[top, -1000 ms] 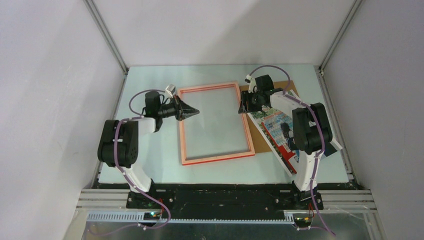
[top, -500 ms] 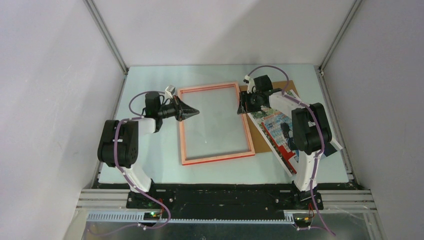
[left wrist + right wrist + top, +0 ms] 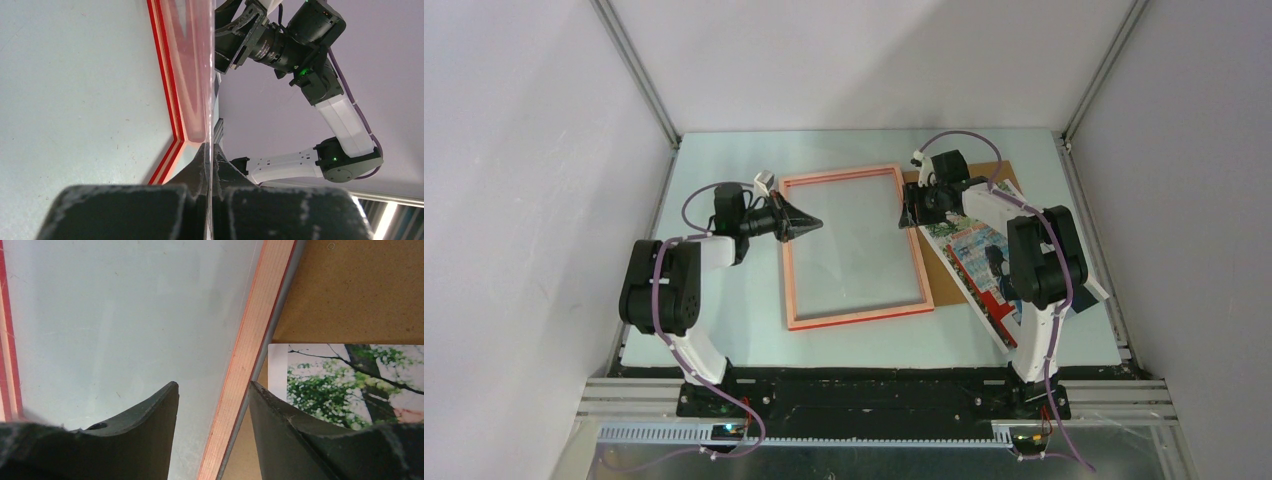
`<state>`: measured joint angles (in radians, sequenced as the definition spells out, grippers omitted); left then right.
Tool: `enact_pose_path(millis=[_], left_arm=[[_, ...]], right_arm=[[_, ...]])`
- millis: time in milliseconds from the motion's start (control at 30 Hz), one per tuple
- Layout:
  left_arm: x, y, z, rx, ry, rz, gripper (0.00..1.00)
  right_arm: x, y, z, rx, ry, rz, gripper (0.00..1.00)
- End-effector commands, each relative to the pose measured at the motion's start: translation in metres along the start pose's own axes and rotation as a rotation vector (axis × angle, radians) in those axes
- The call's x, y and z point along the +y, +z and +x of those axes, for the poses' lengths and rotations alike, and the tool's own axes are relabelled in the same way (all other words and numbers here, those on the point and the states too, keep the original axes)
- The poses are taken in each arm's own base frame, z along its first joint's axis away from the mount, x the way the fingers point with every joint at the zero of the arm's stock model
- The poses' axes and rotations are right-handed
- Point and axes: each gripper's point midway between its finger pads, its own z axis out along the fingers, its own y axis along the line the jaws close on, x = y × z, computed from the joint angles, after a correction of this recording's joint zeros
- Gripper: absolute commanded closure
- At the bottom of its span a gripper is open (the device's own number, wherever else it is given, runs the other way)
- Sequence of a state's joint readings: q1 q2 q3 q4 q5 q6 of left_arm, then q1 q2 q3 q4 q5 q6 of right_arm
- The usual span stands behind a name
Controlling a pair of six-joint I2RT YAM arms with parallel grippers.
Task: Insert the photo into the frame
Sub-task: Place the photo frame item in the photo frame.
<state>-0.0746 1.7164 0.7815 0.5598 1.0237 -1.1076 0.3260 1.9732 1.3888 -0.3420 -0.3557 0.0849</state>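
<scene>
Frame (image 3: 859, 315): thin rectangle, pale orange-pink face up, red showing along the edges; lies flat mid-table, slightly skewed. Photo (image 3: 972, 255): colourful print with white border, picture side up; lies flat just right of it, turned askew, partly hidden.

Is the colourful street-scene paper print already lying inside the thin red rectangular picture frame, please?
No, the colourful paper print lies outside the red frame, beside it on the brown backing board.
</scene>
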Motion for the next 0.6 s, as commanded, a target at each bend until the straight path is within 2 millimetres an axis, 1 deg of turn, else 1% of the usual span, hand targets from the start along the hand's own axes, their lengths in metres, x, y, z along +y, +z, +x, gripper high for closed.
enact_pose_path(millis=[0,567], left_arm=[[-0.0209,-0.0032,-0.0017,-0.006,0.062,0.051,1.00],[-0.0177,-0.0011,-0.0046,-0.005,0.087,0.051,1.00]], right_arm=[[0.0009,0.0034,-0.0063,-0.016,-0.025,0.003,0.42],[0.0020,0.0030,-0.0064,-0.013,-0.023,-0.001,0.42]])
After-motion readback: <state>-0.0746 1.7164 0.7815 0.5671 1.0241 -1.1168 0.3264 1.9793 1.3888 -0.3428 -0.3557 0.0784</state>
